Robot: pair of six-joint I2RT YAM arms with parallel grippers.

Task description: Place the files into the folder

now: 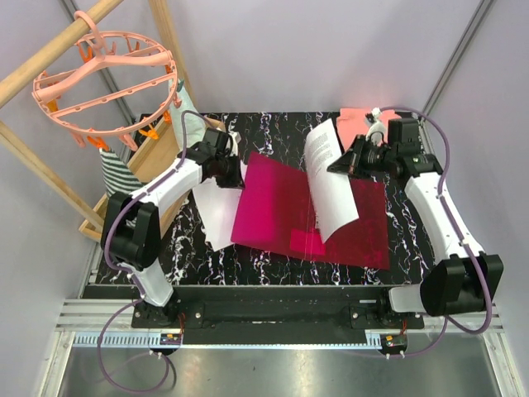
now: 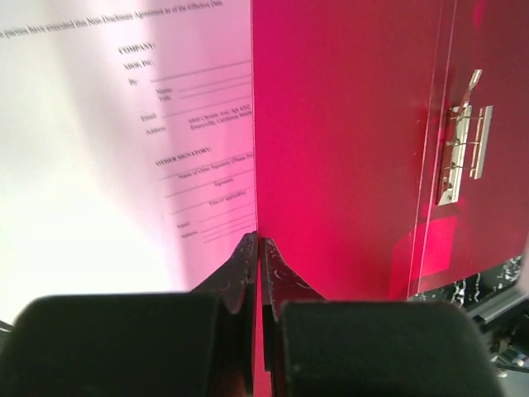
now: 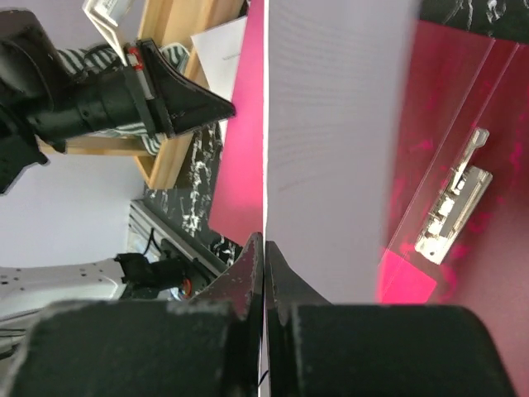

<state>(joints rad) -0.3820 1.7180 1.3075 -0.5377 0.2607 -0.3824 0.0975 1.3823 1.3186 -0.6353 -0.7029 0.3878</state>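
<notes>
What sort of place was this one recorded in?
Probably a robotics lab test cell: an aluminium mounting rail edges the marble-pattern table, plain grey panels enclose it, and a pink clip hanger hangs from a wooden pole.

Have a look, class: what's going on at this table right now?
Two robot arms are filing papers. The left gripper is shut on the left edge of the open red folder, holding that cover. The right gripper is shut on a white sheet, which curls over the folder's middle. A second sheet lies beside the held cover. The metal clip has no paper under it yet.
</notes>
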